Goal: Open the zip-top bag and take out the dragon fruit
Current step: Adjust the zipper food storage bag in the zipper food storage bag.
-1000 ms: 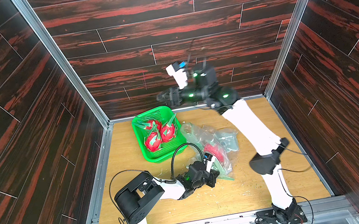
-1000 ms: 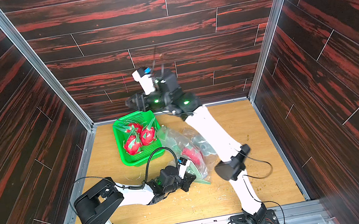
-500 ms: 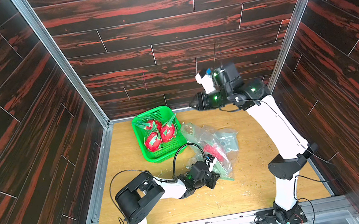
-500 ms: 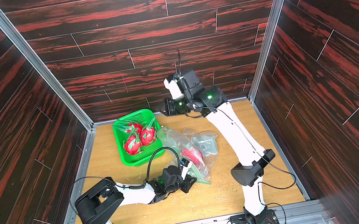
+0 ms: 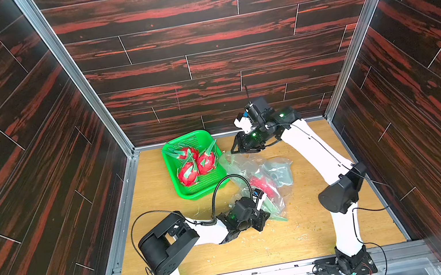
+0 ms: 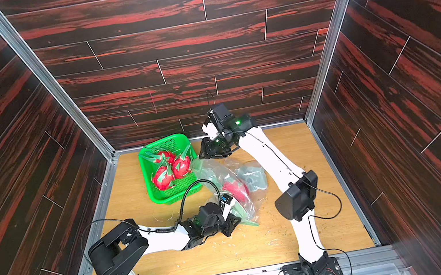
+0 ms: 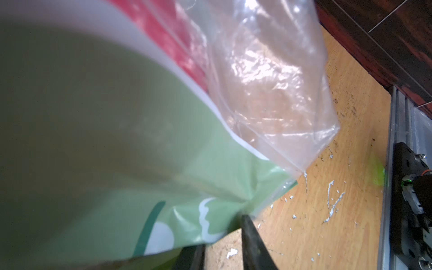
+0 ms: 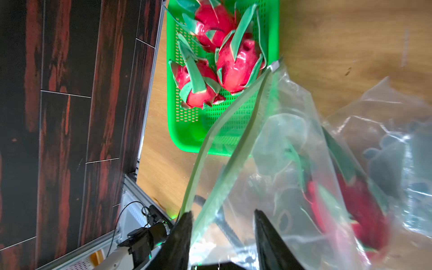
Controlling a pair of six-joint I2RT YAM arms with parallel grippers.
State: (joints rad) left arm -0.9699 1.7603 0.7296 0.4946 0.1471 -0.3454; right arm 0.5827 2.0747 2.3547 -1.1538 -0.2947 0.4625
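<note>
The clear zip-top bag (image 5: 248,167) (image 6: 216,172) lies crumpled mid-table, with one red dragon fruit (image 5: 263,184) (image 6: 235,190) (image 8: 360,205) inside. Its green zip strips (image 8: 233,109) stand parted. My right gripper (image 5: 238,149) (image 6: 205,154) (image 8: 222,212) hangs open over the bag's far mouth, one zip strip passing between its fingers. At the bag's near green-printed corner (image 7: 210,187), my left gripper (image 5: 264,215) (image 6: 233,221) (image 7: 222,233) has its jaws apart, bare table showing between them. Three dragon fruits (image 5: 189,173) (image 6: 164,178) (image 8: 198,84) sit in the green basket (image 5: 170,170) (image 6: 147,180) (image 8: 187,131).
The basket stands at the far left of the wooden table (image 5: 319,227), close to the bag's mouth. Dark wood-pattern walls enclose the table on three sides. White flecks (image 7: 332,201) litter the table near the front metal rail (image 7: 395,140).
The right arm has swung from above the basket out to the right, then come down to the bag's far mouth. The left arm has stayed at the bag's near corner.
</note>
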